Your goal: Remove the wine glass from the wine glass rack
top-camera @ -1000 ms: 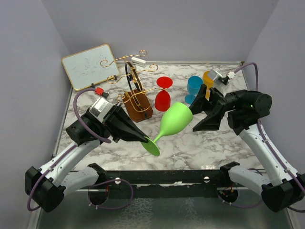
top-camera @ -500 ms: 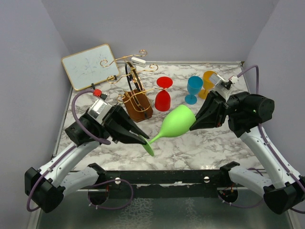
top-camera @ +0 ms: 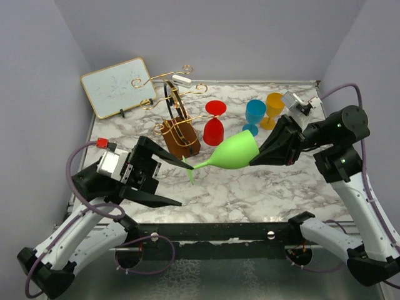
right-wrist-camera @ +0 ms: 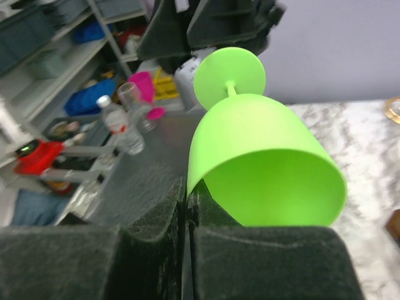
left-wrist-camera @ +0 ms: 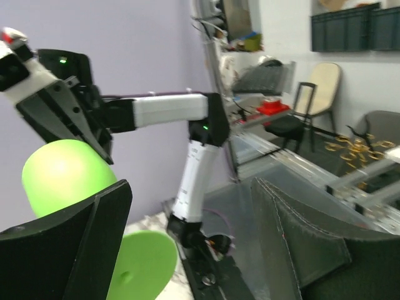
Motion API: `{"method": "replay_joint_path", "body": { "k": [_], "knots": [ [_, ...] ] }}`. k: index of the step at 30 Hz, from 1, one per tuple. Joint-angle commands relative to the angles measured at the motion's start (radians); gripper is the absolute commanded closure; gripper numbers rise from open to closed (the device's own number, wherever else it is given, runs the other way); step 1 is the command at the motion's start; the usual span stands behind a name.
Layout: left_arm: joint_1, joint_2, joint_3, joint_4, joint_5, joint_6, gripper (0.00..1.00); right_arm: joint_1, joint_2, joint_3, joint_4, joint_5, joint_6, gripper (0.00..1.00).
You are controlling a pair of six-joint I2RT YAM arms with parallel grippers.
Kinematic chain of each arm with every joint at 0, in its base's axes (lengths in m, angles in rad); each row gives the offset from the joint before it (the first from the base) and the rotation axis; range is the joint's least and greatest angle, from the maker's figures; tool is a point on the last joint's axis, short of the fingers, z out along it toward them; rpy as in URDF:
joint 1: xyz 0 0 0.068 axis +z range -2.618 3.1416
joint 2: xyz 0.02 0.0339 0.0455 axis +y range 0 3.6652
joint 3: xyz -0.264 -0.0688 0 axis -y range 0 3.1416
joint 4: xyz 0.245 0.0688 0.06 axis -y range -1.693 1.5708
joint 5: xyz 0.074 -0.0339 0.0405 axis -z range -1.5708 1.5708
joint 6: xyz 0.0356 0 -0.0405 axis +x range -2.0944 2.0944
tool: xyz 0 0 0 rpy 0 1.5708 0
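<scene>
1. Right pincer: jaws pressed together, gripping the rim of the lime-green plastic wine glass. The wrist view shows the bowl wall caught between the dark pads.
2. The glass lies on its side in the air. Its mouth is at the right pincer, and its stem and foot point toward the left pincer.
3. Left pincer: jaws spread wide, gripping nothing. The glass foot sits in the gap near the upper finger; I cannot tell whether they touch.
4. Gold wire rack on a brown wooden block: stands on the marble table just beyond the left pincer's tips, clear of the glass.
5. An upturned red glass hangs from an arm of the gold rack; beyond the right pincer stand a blue glass and a yellow glass.
</scene>
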Motion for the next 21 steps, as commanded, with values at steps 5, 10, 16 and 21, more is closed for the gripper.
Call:
{"method": "replay_joint_path", "body": {
  "k": [5, 10, 16, 21],
  "knots": [
    [-0.005, -0.09, 0.136, -0.705, -0.323, 0.457, 0.23, -0.004, 0.056, 0.302, -1.046, 0.832, -0.569, 0.99],
    [-0.005, -0.014, 0.246, -1.006, -0.512, 0.483, 0.35, -0.004, 0.165, 0.289, -1.178, 1.481, -0.456, 0.99],
    [-0.005, 0.089, 0.357, -1.37, -0.757, 0.551, 0.49, -0.004, 0.183, 0.275, -1.213, 1.612, -0.408, 0.99],
    [-0.005, 0.179, 0.413, -1.519, -0.869, 0.57, 0.56, -0.004, 0.239, 0.285, -1.288, 1.641, -0.414, 0.99]
  ]
}}
